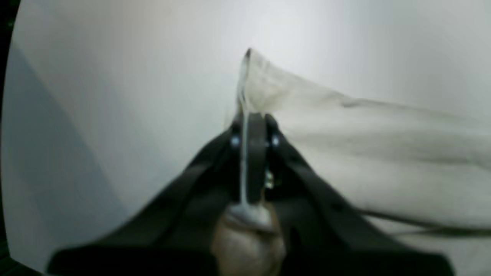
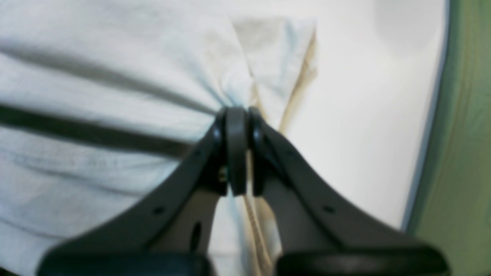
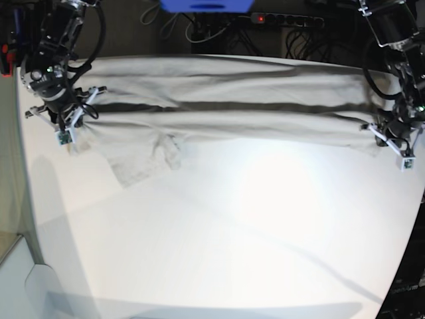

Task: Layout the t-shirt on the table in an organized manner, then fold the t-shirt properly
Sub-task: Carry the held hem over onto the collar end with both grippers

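Here you have the t-shirt [image 3: 226,109] stretched taut across the far side of the worktop [image 3: 232,246], with the left fingers [image 1: 253,119] clamped on one end and the right fingers [image 2: 236,113] clamped on the other.
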